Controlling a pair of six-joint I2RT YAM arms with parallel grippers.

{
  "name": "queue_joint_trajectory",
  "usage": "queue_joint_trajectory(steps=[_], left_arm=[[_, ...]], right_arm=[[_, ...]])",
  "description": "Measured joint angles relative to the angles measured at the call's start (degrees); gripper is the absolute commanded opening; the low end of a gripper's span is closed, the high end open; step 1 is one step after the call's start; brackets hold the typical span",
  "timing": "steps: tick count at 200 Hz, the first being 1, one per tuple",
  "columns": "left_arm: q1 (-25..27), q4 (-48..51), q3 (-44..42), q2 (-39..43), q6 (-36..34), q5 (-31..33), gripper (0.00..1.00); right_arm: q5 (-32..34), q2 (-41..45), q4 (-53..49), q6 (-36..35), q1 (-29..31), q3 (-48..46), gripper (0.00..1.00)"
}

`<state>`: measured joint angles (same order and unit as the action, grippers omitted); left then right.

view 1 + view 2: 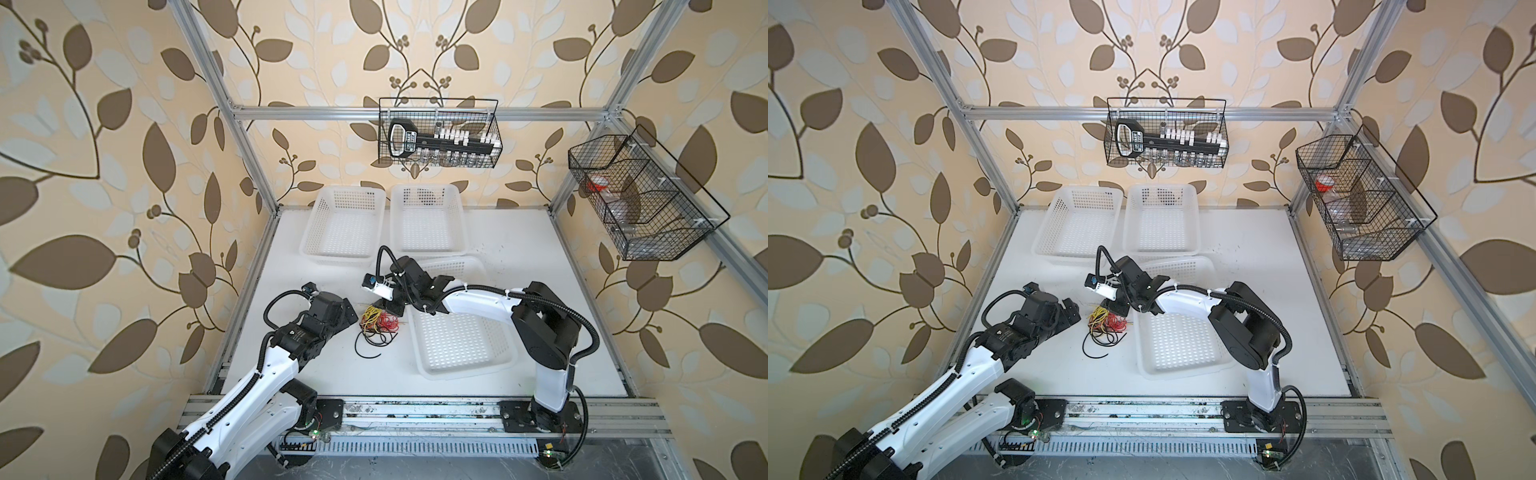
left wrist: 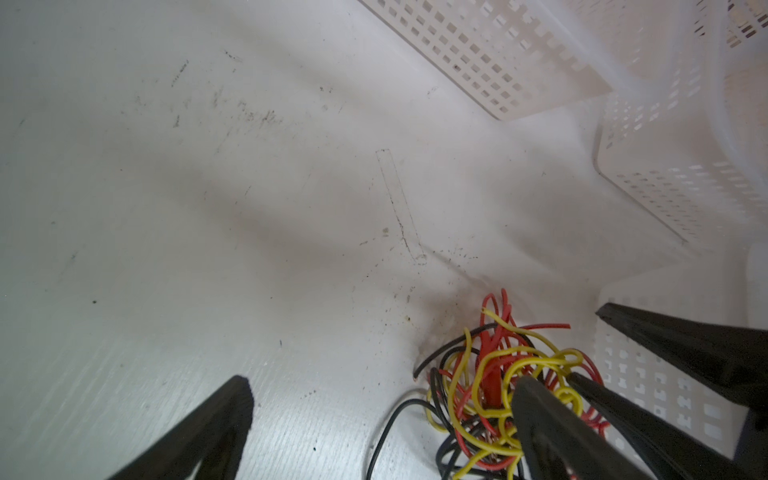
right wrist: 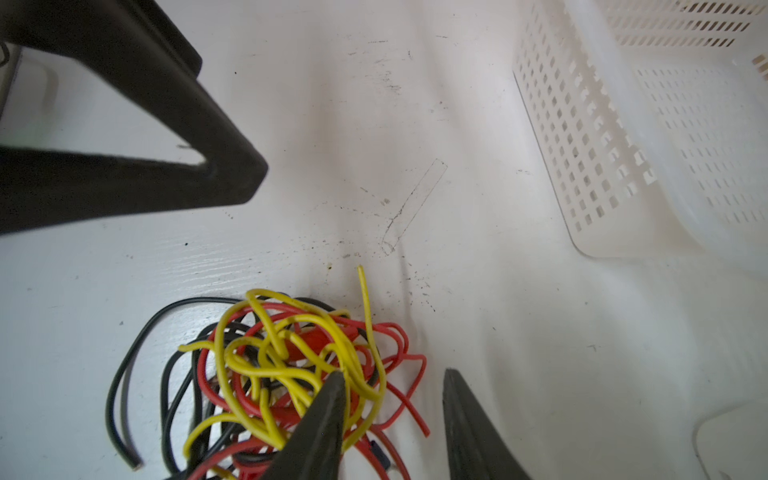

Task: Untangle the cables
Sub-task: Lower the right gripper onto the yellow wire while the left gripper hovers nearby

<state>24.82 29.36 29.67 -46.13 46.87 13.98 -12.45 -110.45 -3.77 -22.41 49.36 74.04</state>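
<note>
Biggest risk: the cables (image 1: 376, 326), one knotted red, yellow and black heap mid-bench beside the near basket (image 1: 457, 340), could rise as a single clump, since the left gripper (image 1: 352, 316), jaws wide, pins nothing. Smaller risk: the right gripper (image 3: 395, 374), jaws narrowly apart over yellow and red loops, may pinch several strands and tighten the knot. Leaf-patterned walls (image 1: 104, 166) and a metal frame (image 1: 415, 112) enclose the scuffed white bench (image 1: 332, 374).
</note>
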Motion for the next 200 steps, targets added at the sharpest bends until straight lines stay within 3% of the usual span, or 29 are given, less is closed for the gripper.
queue_joint_trajectory(steps=[78, 112, 155, 200], left_arm=[[0.0, 0.0, 0.0, -0.1, -0.2, 0.1, 0.99], [0.0, -0.1, -0.1, -0.1, -0.2, 0.1, 0.99], [0.0, -0.3, -1.0, -0.1, -0.2, 0.1, 0.99], [0.0, -0.4, -1.0, -0.1, -0.2, 0.2, 0.99]], right_arm=[[-3.3, -2.4, -3.0, -2.4, 0.0, 3.2, 0.36], [-4.3, -3.3, -5.3, -3.8, 0.0, 4.5, 0.26], [-4.9, -3.4, -6.4, -5.4, 0.0, 5.6, 0.02], [-4.2, -3.4, -5.2, -5.7, 0.0, 5.6, 0.00]])
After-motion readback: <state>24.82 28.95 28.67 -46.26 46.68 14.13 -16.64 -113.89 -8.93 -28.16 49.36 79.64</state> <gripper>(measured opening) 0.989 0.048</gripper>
